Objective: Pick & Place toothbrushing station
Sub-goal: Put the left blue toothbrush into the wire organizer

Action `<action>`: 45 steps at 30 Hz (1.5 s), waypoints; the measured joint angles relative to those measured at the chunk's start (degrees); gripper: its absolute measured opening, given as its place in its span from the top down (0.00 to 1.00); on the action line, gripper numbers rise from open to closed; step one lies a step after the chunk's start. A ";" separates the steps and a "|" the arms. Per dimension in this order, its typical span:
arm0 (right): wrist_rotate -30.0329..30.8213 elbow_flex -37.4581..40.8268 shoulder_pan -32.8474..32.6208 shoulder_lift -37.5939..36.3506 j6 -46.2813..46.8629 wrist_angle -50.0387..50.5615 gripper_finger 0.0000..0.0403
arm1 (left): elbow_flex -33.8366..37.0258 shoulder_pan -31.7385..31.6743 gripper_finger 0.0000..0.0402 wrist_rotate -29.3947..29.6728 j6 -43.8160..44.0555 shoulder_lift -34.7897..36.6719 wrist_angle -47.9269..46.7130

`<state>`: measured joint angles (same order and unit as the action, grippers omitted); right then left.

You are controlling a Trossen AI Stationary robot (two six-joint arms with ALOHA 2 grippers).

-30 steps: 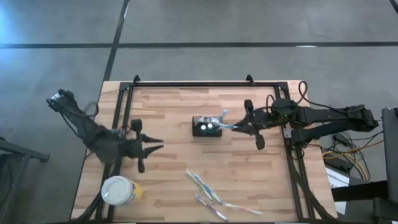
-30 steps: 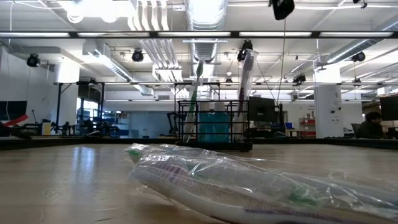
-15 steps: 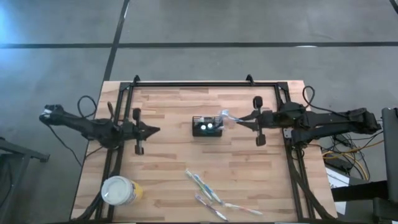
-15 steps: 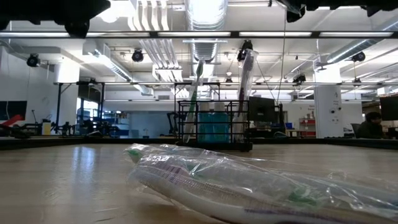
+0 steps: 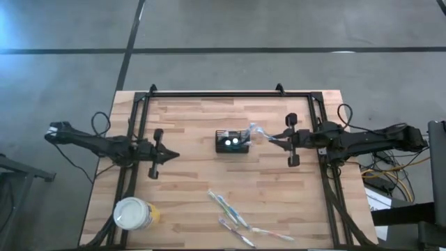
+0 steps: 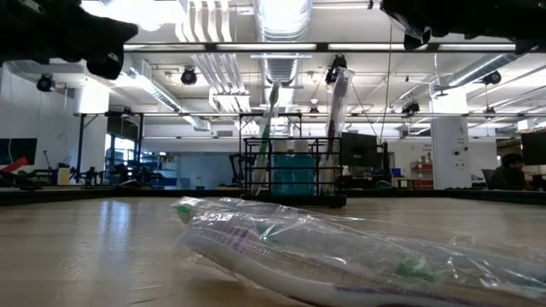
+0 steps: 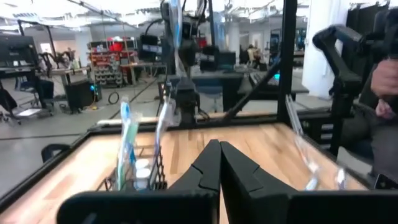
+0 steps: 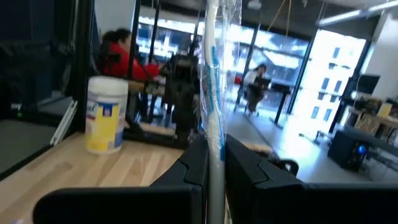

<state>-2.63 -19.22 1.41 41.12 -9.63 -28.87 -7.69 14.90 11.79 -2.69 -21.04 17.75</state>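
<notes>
The toothbrushing station point(image 5: 232, 142), a small black slatted holder, stands on the wooden table's middle with toothbrushes upright in it point(image 7: 140, 163) point(image 6: 293, 175). My right gripper point(image 5: 276, 141) hovers just right of it, pointing level toward the left edge, shut on a plastic-wrapped toothbrush point(image 5: 256, 132) point(image 8: 213, 81). My left gripper point(image 5: 175, 155) point(image 7: 219, 163) is shut on nothing and points level at the station from the table's left side. My right gripper pinches the wrapped toothbrush's shaft point(image 8: 215, 140) between its two fingers point(image 8: 196, 163), which come level from the table's right side and lie across it. The brush stands nearly upright, most of it rising above the fingers, clear of the table and the station.
A yellow cup with a white lid point(image 5: 134, 213) point(image 8: 106, 122) stands at the near left corner. Loose wrapped toothbrushes point(image 5: 237, 216) point(image 6: 341, 256) lie near the front edge. A black frame point(image 5: 230, 95) rims the table's far and side edges. People sit in the room behind.
My left gripper has shut on nothing, sunk and turned level toward the station. My right gripper has drawn back toward the table's right edge and sunk a little, carrying the wrapped toothbrush away from the station.
</notes>
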 joint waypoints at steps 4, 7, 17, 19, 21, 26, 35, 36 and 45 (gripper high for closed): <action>-0.08 2.28 0.00 -0.24 -0.81 -3.93 0.94 | 1.48 -0.02 0.99 0.00 -1.05 0.04 1.70; -0.10 3.89 0.00 0.09 -0.92 -7.45 0.94 | 2.18 -0.07 0.98 -0.52 -3.42 0.09 2.09; -0.15 5.01 0.00 1.83 -0.48 -9.32 0.94 | 4.12 -2.54 0.99 -6.44 -1.90 1.25 1.96; -0.16 4.73 0.00 2.51 -0.65 -9.70 0.94 | 4.22 -4.07 0.99 -8.55 -1.57 1.25 2.19; -0.17 4.56 0.00 2.98 -0.75 -9.67 0.94 | 4.27 -6.03 0.99 -11.06 -0.93 1.25 2.15; -0.17 4.48 0.00 3.79 -0.85 -11.62 0.94 | 4.14 -12.86 0.99 -14.78 3.18 1.22 2.05; 0.40 4.48 0.00 4.74 -0.87 -13.74 0.94 | 1.68 -17.09 0.99 -17.39 5.83 1.09 2.07; 1.05 4.48 0.00 4.76 -0.84 -13.75 0.94 | 1.34 -17.07 0.99 -17.22 6.20 1.09 2.00; 4.61 -1.35 0.00 8.76 -0.50 -10.33 0.94 | -3.65 -17.07 0.97 -13.97 6.48 -3.17 1.81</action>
<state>1.98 -20.58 1.41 49.89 -10.13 -39.20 -11.34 -2.17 -2.18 3.79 -24.20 19.56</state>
